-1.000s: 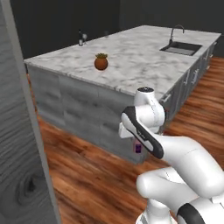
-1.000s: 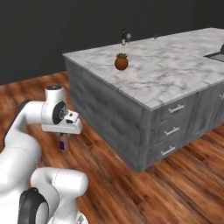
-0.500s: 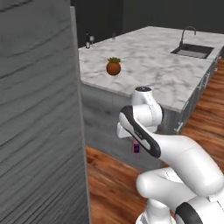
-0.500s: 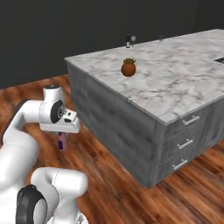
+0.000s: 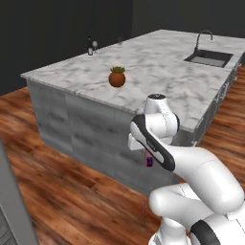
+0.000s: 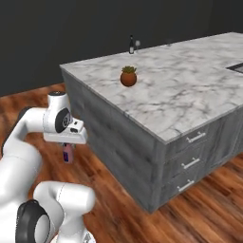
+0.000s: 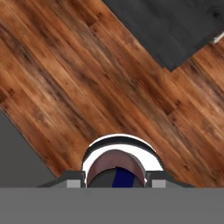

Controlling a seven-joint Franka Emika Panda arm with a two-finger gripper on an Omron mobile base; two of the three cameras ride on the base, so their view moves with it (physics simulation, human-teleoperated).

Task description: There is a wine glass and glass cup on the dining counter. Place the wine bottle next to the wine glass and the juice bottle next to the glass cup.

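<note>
Hand (image 5: 149, 158) clamped on the juice bottle (image 5: 149, 161), hanging below the wrist over the wooden floor (image 5: 72, 191), short of the dining worktop (image 5: 158, 67) and below its edge. Same small purple bottle visible in the right base view (image 6: 69, 153), pinched between the fingers under the white wrist. Far across the marble, toward 11 o'clock in the left base view, the wine bottle (image 5: 89, 46) upright just beside the wine glass (image 5: 94, 45); another small glass, probably the glass cup (image 5: 120, 40), a little further along toward 12 o'clock, too small to be sure. Potted plant (image 5: 116, 77) nearer, mid-slab. Judged as handling: light, rigid, smooth-sided, so likely to twist or slip if gripped near the cap; best held across the body, as appears here. Still needs lifting above the worktop edge before going beside the cup; set down gently, upright, clear of the fragile glass
</note>
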